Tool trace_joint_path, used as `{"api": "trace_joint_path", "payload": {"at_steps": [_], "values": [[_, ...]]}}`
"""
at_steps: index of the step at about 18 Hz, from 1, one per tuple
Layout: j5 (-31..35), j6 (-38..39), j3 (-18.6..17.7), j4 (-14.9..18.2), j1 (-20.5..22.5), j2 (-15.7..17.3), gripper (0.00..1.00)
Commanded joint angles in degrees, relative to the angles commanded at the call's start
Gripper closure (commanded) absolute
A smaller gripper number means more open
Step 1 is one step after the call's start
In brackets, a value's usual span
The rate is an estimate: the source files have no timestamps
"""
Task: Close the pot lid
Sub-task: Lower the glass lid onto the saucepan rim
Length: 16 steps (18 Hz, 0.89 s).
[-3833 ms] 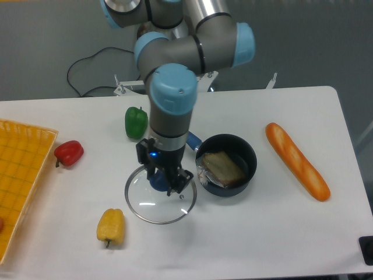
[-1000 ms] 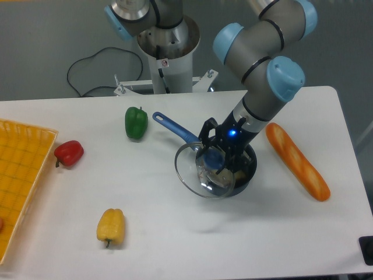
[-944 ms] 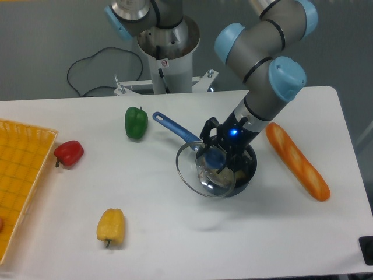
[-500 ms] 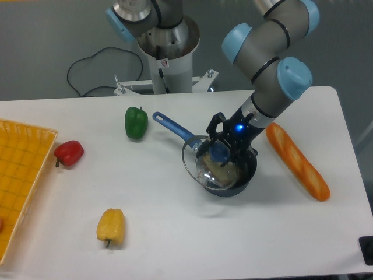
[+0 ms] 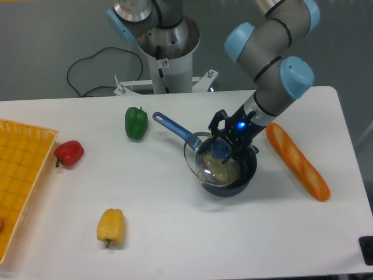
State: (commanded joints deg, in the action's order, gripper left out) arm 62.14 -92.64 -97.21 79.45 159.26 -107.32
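Table (image 5: 175, 233): unchanged. Pot (image 5: 245, 175) sits mid-table, handle toward the green pepper (image 5: 136, 122). Lid (image 5: 213, 166) has moved right over the last second, now mostly over the pot, tilted, left edge overhanging. Claw (image 5: 223, 150) clenched on the lid knob. Nearly aligned; not seated yet.

Lid (image 5: 212, 166): clear glossy glass, thin metal rim. Pot (image 5: 243, 175) beneath hand (image 5: 224, 149): dark, matt. Desk (image 5: 192, 233): smooth, matt white.
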Motion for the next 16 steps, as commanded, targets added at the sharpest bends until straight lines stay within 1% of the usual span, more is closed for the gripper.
{"api": "trace_joint_path", "payload": {"at_steps": [2,5,8,16], "values": [[-0.18,0.61,1.14,2.45,0.35,0.09,0.49],[-0.35,0.97,2.37,2.99,0.44,0.09,0.49],[-3.25,1.93,3.69,4.92,1.05,0.09,0.49],[-3.25,1.85,3.69,5.01,1.32,0.0,0.49]]}}
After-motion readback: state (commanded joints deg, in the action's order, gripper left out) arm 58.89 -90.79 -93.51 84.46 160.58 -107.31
